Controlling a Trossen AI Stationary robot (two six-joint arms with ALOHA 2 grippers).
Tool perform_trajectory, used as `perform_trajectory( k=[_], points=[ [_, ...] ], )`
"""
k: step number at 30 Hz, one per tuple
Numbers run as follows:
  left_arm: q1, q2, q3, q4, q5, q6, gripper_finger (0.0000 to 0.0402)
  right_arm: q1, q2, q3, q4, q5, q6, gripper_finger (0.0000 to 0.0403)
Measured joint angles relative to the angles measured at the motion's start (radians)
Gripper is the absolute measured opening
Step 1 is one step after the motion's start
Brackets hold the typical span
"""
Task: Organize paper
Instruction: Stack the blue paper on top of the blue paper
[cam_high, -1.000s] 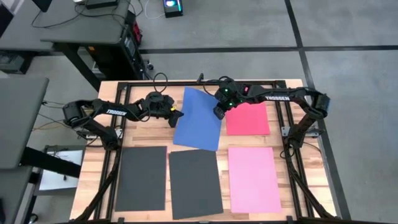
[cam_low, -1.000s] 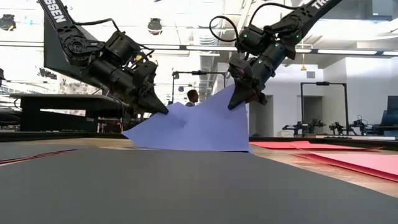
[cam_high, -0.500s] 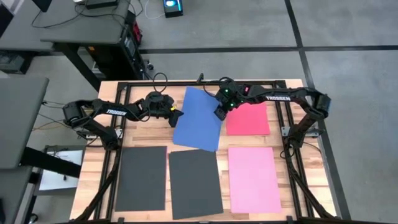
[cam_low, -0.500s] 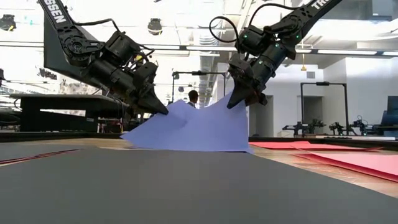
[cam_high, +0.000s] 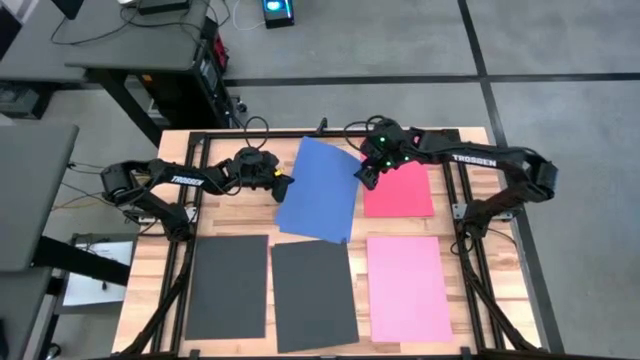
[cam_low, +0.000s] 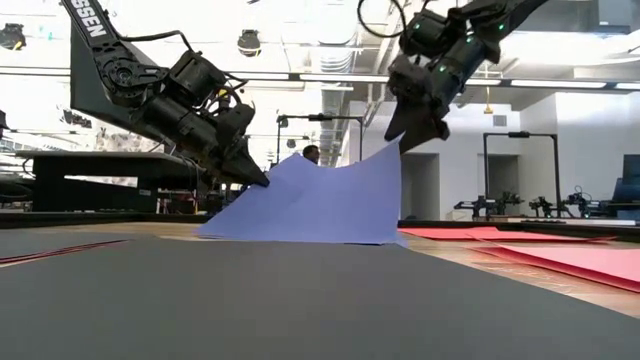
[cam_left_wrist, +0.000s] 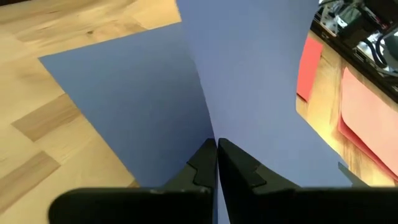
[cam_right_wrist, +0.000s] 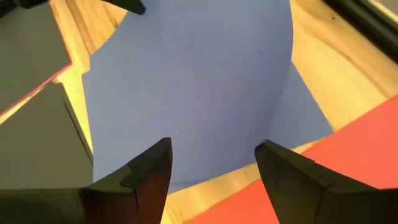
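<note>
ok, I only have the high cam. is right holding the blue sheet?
Observer: No. The right wrist view shows the right gripper open over the blue sheet, with nothing between its fingers.
Operator: left?
Observer: The left gripper is shut on the sheet's edge.
Operator: sheet flat?
Observer: No. In the low view it rises to the left gripper's pinch and peaks at a corner under the right gripper.

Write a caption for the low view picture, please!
Left gripper pinches the blue paper; right gripper hangs open above it.
</note>
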Motion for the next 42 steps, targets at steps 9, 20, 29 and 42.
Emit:
perform_trajectory(
  k=[9,20,29,42],
  points=[
    [-0.003,0.002,0.000,0.019,-0.040,-0.046,0.0000,0.101,-0.029,0.000,-0.078,0.054,-0.042,0.0215],
    [-0.021,0.002,-0.034,0.131,-0.051,-0.087,0.0000,0.284,-0.075,0.000,-0.041,0.181,-0.019,0.0180],
    [-0.020,0.002,-0.135,0.244,-0.058,-0.156,0.0000,0.327,-0.081,-0.200,0.242,0.204,0.027,0.0177],
    [-0.028,0.002,-0.135,0.245,-0.140,-0.193,0.0000,0.258,-0.021,-0.409,0.400,0.204,0.116,0.0133]
  ],
)
